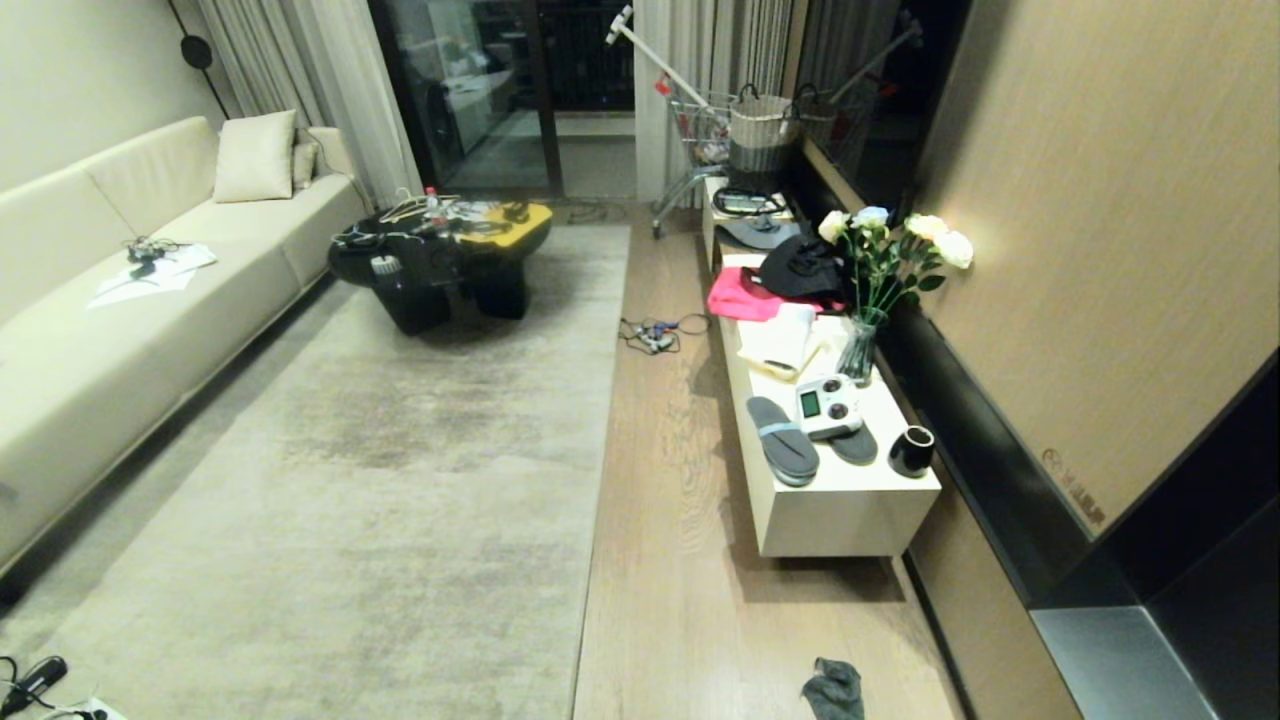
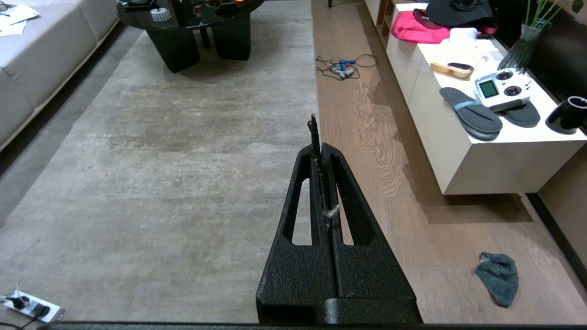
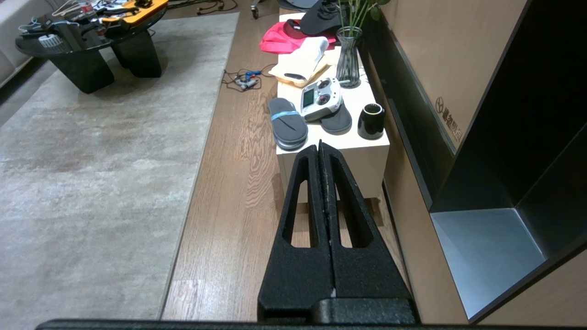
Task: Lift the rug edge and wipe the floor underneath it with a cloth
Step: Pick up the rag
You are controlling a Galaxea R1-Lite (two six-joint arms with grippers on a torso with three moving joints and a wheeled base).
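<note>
Two grippers, both closed and empty: left gripper point(image 2: 316, 133) with fingers pressed together, raised high over the line where rug meets floor; right gripper point(image 3: 320, 151) likewise pressed shut, raised over bare floor just short of the cabinet's near end. Neither arm visible from the head, so both apparently parked close to the body, pointing forward and down, well above anything to be grasped.

No step begun yet, by the look of it. Rug edge point(image 1: 605, 420) flat and straight on the floor point(image 1: 680, 560), running from the near side away toward the coffee table point(image 1: 440, 265). Cloth point(image 1: 835, 688) crumpled on the floor's near right part, well apart from the rug edge, nearer the wall side and just past the near end of the low cabinet point(image 1: 850, 500). Same cloth point(image 2: 499, 277) seen from the left wrist, off to the side of that gripper.

Likely first moves: jaws opened, torso bent lower, right arm brought down onto the cloth, since closest to that side; left arm then free for pinching the thin border and folding it back onto the pile. Care needed with so flat an edge: a shallow, low approach, fingertips sliding under from the floor side.
</note>
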